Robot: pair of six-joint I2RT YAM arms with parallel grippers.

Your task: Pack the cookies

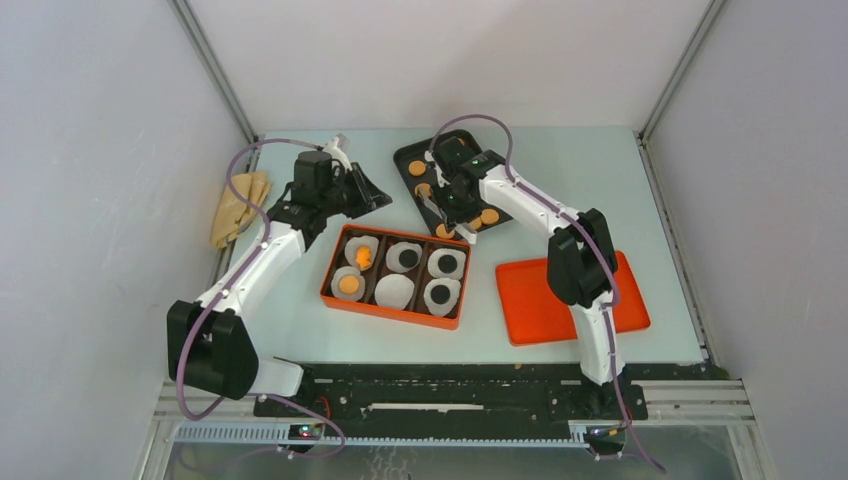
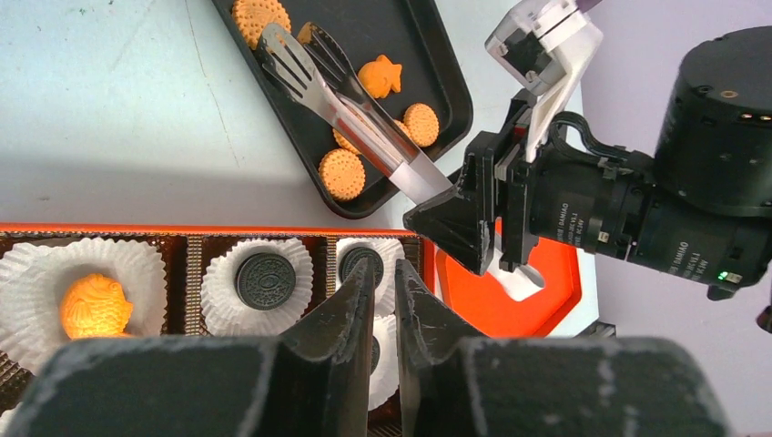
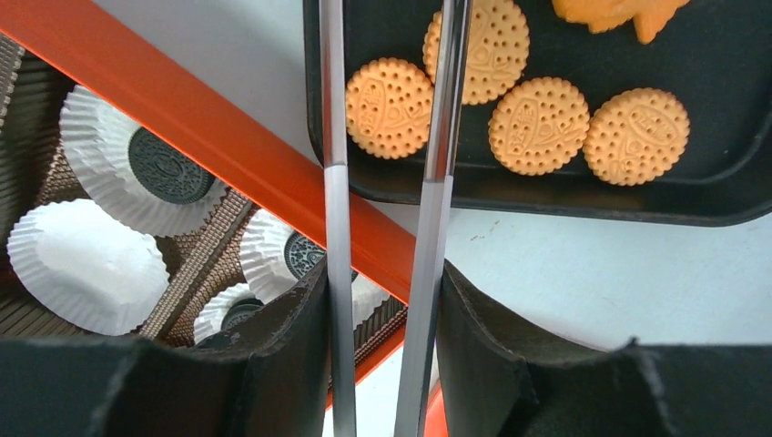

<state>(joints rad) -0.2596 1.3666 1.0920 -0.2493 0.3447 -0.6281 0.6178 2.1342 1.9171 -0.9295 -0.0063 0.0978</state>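
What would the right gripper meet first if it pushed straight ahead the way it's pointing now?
The right gripper carries tongs that lead; they would likely meet the round cookies on the black tray first. The tips are out of the wrist view, so their height is unclear.

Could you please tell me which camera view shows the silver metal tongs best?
The left wrist view: the silver metal tongs show nearly whole, toothed tips above the black tray, handle end in the right gripper. The right wrist view shows only their two arms, tips cut off; the top view shows them small.
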